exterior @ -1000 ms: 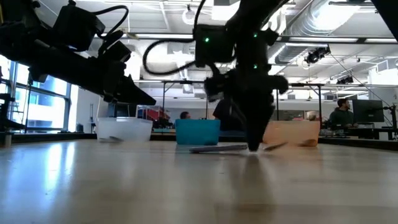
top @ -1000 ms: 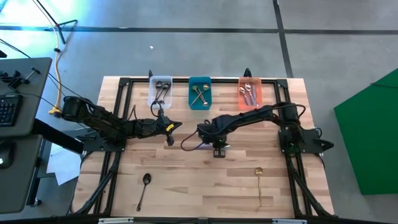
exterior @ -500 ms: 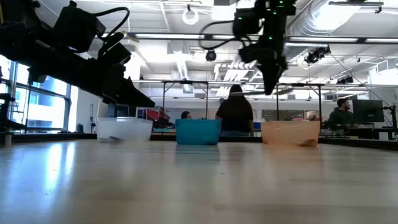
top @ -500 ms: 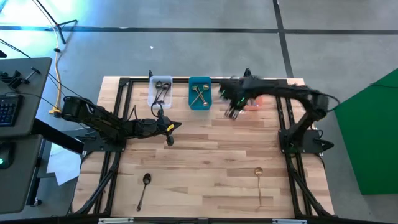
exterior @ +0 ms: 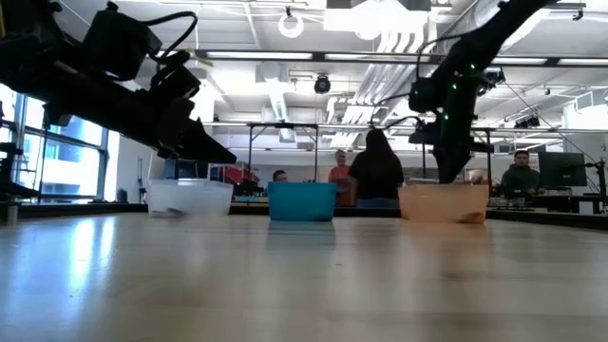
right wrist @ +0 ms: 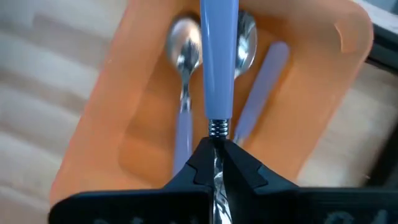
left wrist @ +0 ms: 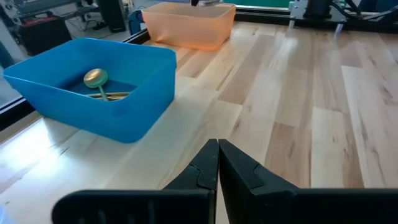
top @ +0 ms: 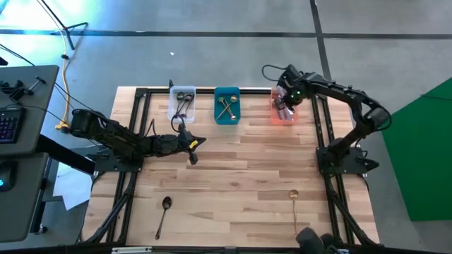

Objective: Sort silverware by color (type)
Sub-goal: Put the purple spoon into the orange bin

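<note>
My right gripper [top: 285, 100] hangs over the orange bin [top: 283, 117] at the far edge, shut on a silver spoon with a lavender handle [right wrist: 217, 56]. Three more lavender-handled silver pieces [right wrist: 185, 56] lie in that bin. Gold spoons [left wrist: 96, 78] lie in the teal bin [top: 227, 106], and dark spoons lie in the clear bin [top: 182, 103]. One black spoon [top: 164, 210] and one gold spoon [top: 294, 204] lie flat on the table near its near edge. My left gripper [left wrist: 217, 155] is shut and hovers near the table's middle, in front of the clear bin. My right gripper pinches the spoon between its two fingers at the metal shank [right wrist: 216, 132], right where the lavender handle begins. The fingers point down from above. The handle sticks out to the side and up, above the orange bin. The spoon is lifted clear.
The three bins stand in a row along the far edge, inside a black frame [top: 141, 95] that runs round the table. The wooden top between the bins and the two loose spoons is bare. People stand in the room beyond the table [exterior: 378, 171].
My right gripper was down at the table's middle on the lavender-handled spoon. It has risen with the spoon lifted clear and has swung toward the far edge and the right, ending over the orange bin. The left arm has kept still.
</note>
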Motion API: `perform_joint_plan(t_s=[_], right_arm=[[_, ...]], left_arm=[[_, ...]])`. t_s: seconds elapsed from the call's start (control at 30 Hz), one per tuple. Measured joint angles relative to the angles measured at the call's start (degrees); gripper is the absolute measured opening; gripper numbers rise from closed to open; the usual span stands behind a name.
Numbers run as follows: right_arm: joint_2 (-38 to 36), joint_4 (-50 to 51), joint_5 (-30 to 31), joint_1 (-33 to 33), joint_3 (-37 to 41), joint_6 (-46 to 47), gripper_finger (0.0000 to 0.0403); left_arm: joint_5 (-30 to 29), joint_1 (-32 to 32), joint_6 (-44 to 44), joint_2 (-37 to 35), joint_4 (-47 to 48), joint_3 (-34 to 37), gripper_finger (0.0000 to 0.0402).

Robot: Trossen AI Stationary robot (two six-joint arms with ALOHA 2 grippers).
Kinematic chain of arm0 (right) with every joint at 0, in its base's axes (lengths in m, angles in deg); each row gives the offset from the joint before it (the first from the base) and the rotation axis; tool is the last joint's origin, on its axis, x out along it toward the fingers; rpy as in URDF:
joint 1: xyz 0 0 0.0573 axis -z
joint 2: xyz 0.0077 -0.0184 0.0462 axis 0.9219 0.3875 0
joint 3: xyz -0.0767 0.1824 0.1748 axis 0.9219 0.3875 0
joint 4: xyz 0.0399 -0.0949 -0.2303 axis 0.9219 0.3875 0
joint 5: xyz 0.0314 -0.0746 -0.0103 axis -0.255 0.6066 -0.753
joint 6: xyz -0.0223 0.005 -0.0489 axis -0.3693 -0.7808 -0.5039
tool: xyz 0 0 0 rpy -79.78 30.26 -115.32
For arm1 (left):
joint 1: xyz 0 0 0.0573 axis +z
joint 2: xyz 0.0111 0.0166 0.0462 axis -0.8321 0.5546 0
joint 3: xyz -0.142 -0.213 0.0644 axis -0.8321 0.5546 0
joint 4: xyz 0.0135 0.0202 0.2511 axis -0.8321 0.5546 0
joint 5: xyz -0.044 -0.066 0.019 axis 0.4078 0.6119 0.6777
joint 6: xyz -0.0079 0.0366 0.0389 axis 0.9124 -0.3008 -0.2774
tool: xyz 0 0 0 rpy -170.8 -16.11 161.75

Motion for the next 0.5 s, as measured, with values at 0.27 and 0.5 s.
perform_joint_plan(t_s=[0.27,0.5], right_arm=[[0.00,-7.33,-4.41,2.99,4.95,1.13,0.0004],[0.00,-7.45,-5.20,2.99,5.74,0.60,0.0005]], left_arm=[[-0.13,0.79,0.18,0.00,-0.04,0.00,0.0003],[0.29,1.17,0.78,0.01,-0.04,0.00,0.0003]])
